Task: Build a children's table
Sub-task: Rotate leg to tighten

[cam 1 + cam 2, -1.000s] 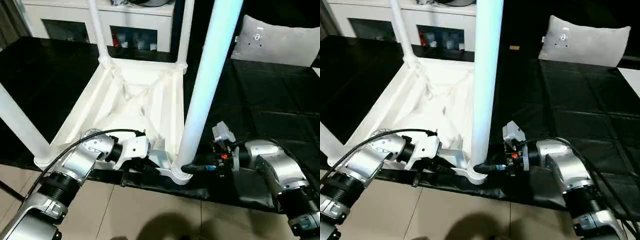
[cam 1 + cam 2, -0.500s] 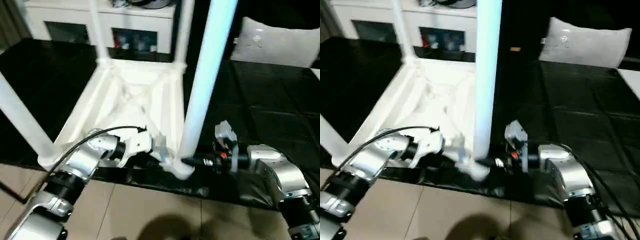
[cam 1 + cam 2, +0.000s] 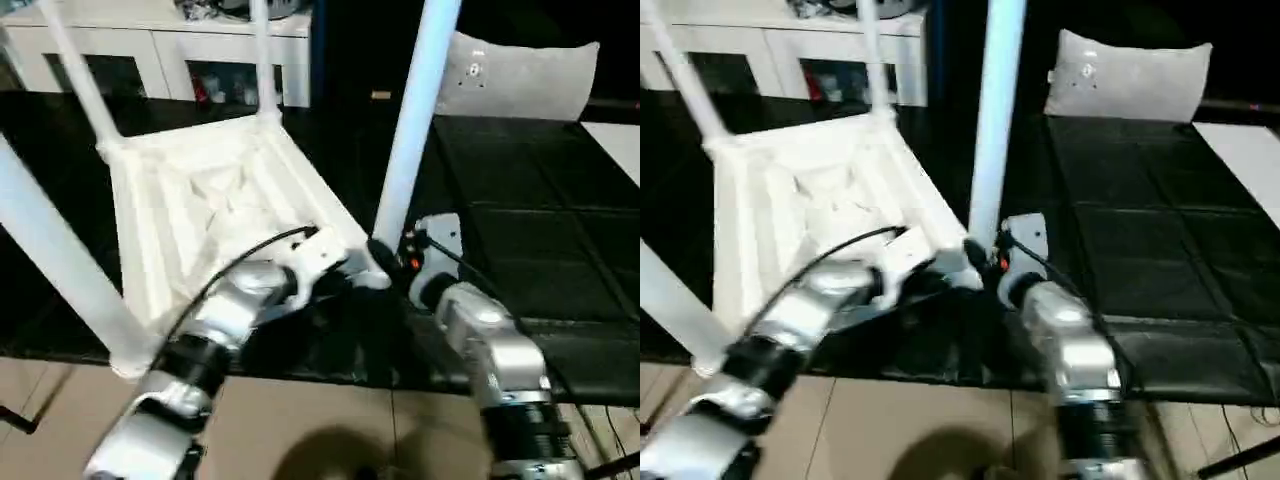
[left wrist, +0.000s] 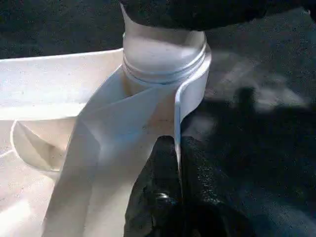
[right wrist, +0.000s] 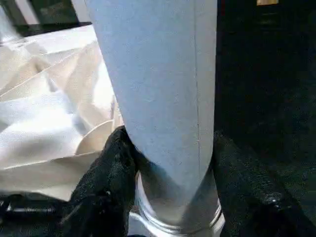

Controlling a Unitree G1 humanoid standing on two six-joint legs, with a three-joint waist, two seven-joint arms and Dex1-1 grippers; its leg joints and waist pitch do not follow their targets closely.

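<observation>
The children's table lies upside down on a black mat, its ribbed white top (image 3: 190, 210) facing up. Three legs stand in its sockets: one near left (image 3: 60, 260) and two at the far corners (image 3: 75, 80) (image 3: 262, 60). A fourth leg (image 3: 412, 120) rises from the near right corner socket (image 4: 163, 54). My right gripper (image 3: 383, 252) is shut on this leg's base, one black finger (image 5: 106, 168) on each side of the tube (image 5: 158, 98). My left gripper (image 3: 350, 275) is shut on the top's thin rim (image 4: 178, 113) beside that socket, its fingers (image 4: 163, 163) pinching the wall.
A white cabinet with glass doors (image 3: 160, 50) stands behind the table. A white cushion (image 3: 520, 75) lies at the back right of the black mat (image 3: 540, 230). Tiled floor (image 3: 330, 430) runs along the mat's near edge.
The view has shifted. The table has turned on the mat, and its held corner now sits farther from the mat's front edge. Both arms went with it, keeping their grips.
</observation>
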